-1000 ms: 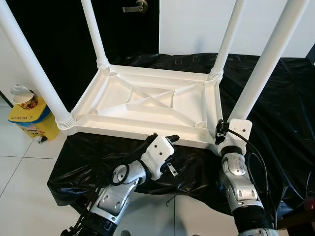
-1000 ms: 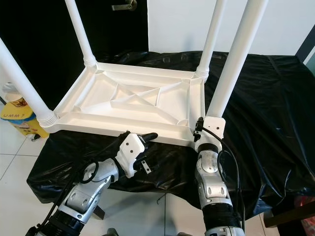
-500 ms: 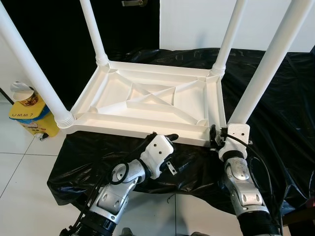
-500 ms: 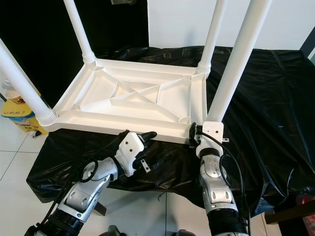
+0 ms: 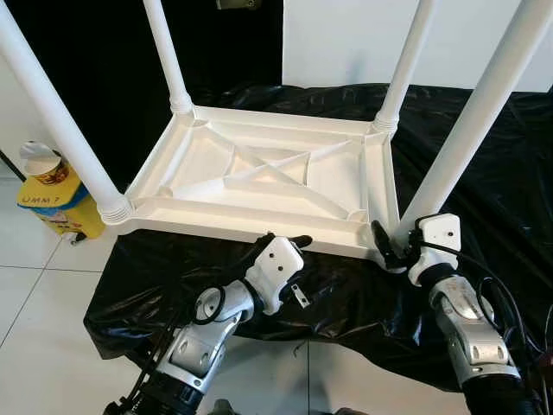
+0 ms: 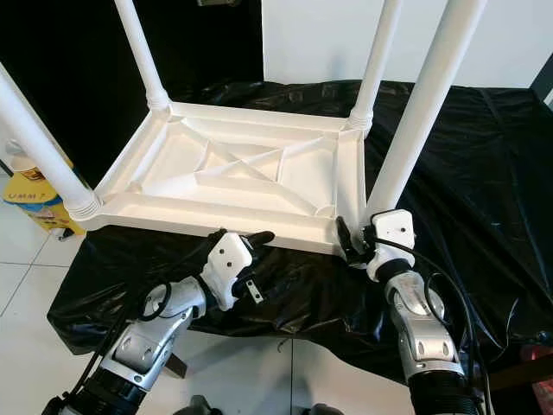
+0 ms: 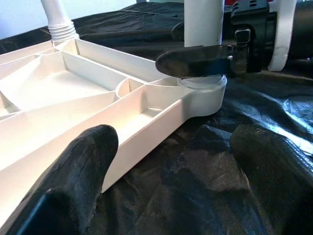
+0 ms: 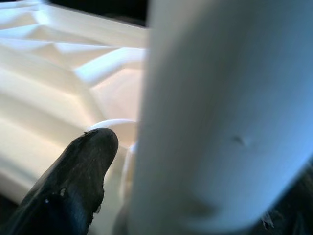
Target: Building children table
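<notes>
We hold our right gripper (image 5: 386, 248) open around the near-right white plastic leg (image 5: 471, 121) of the upturned white plastic table (image 5: 259, 177), lower right of frame. Our left gripper (image 5: 289, 244) hovers spread open at its near rim, bottom centre, above black sheeting (image 5: 492, 173).

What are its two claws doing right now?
Left gripper: open, at the tabletop's near edge, holding nothing.
Right gripper: fingers around the leg's base; open, not clamped.

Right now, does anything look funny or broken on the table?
Nothing looks broken. The white table lies upside down on the black sheet, its four legs pointing up, as it would while being built. The right gripper is at the base of the near right leg; the left gripper hovers at the near edge.
</notes>
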Available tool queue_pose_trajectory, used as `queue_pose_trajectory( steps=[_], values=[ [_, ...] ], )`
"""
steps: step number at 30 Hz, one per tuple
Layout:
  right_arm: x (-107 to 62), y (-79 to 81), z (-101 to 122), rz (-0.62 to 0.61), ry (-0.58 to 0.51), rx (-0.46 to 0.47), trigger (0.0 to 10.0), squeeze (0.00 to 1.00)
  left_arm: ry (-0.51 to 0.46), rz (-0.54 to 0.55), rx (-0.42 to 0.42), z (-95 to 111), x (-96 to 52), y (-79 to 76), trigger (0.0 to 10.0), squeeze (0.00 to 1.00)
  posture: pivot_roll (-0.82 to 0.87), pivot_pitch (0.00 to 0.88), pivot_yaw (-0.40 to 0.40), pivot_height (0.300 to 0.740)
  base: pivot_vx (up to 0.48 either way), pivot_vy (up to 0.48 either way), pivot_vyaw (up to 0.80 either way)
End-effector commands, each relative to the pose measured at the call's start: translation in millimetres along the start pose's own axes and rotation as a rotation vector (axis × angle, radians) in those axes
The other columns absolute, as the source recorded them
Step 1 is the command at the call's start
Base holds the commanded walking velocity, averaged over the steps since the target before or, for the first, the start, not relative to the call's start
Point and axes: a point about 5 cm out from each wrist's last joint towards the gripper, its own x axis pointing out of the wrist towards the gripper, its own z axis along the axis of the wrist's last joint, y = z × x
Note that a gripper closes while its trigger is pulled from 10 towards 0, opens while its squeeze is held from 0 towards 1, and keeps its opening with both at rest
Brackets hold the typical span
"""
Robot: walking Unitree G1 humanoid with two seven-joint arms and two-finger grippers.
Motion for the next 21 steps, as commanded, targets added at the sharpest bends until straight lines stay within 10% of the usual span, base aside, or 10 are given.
queue_pose_trajectory(
  steps=[1,12,13,21],
  values=[
    [-0.4,-0.3,-2,0.034,0.006,0.005,10.0,0.00,0.014,0.018,-0.002,-2,-2.3,0.7,10.0,0.00,0.06,0.052,-0.011,0.740,0.000,0.000,0.00],
    [19.9,8.6,-2,0.225,0.021,-0.057,10.0,0.00,0.017,-0.003,0.000,-3,-1.7,0.7,10.0,0.00,0.05,0.041,0.017,0.740,0.000,0.000,0.00],
    [22.4,10.9,-3,0.238,0.021,-0.051,0.0,0.00,0.015,-0.006,0.004,-2,-1.2,1.6,10.0,0.00,0.06,0.043,0.020,0.740,0.000,0.000,0.00],
    [22.3,16.6,-9,0.276,0.031,-0.031,0.0,0.00,0.012,0.000,0.009,0,-1.5,3.3,10.0,0.00,0.07,0.054,0.011,0.740,0.000,0.000,0.00]
  ],
)
